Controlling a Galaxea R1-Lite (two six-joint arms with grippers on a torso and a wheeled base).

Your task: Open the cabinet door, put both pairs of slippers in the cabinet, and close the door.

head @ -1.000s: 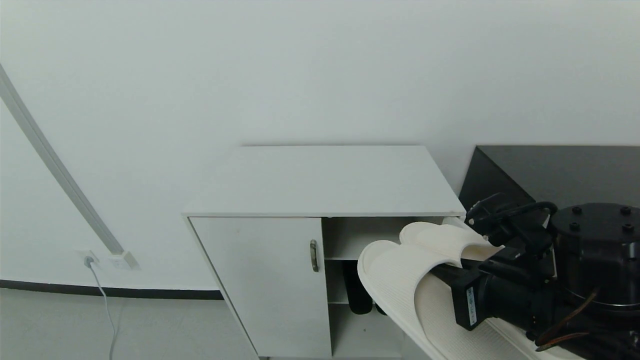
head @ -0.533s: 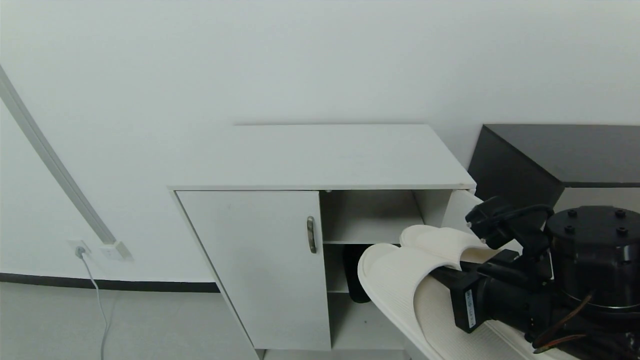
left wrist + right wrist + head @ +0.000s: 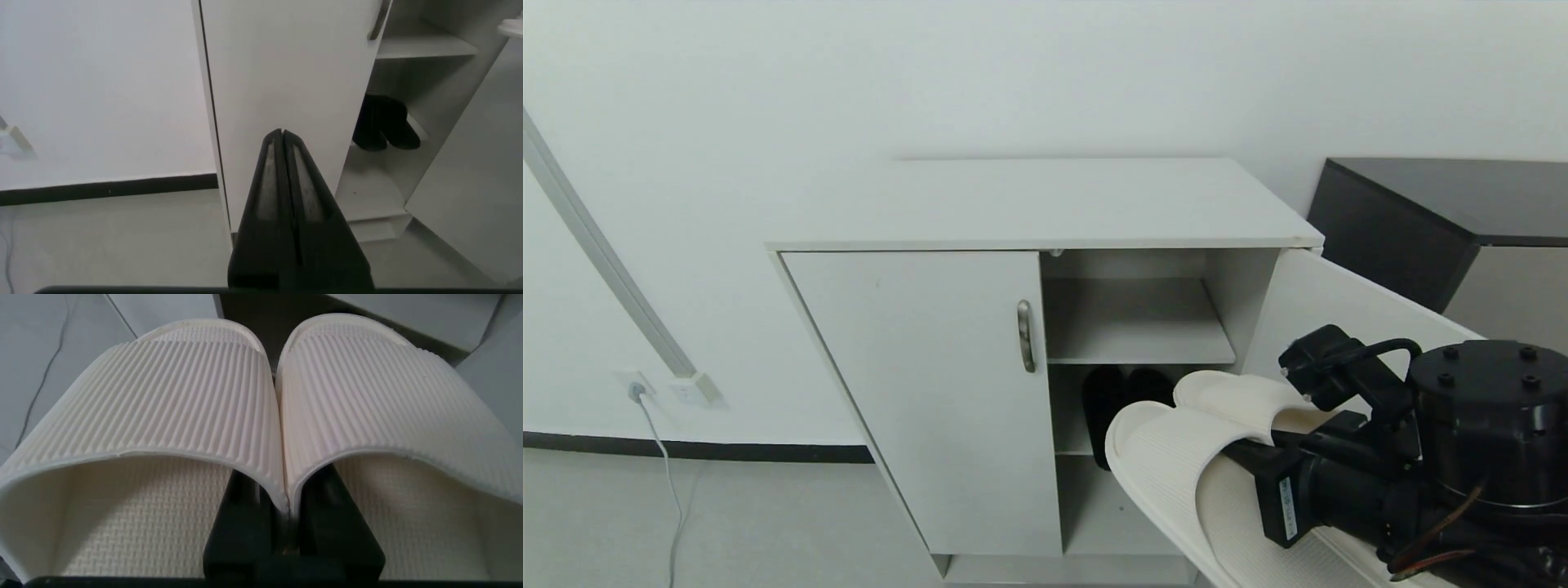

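The white cabinet stands against the wall with its left door closed and its right door swung open. A pair of black slippers sits on the middle shelf, toes outward. My right gripper is shut on the inner straps of a pair of white ribbed slippers, held side by side in front of the open half. My left gripper is shut and empty, low down, pointing at the closed door.
The upper shelf and the bottom shelf are bare. A black counter stands right of the cabinet, behind the open door. A wall socket with a cable and a slanted grey conduit are at the left. Grey floor lies in front.
The head camera has moved: the cabinet now sits higher and larger in the picture, with its shelves and the black slippers showing. The right gripper still holds the white slippers the same way.
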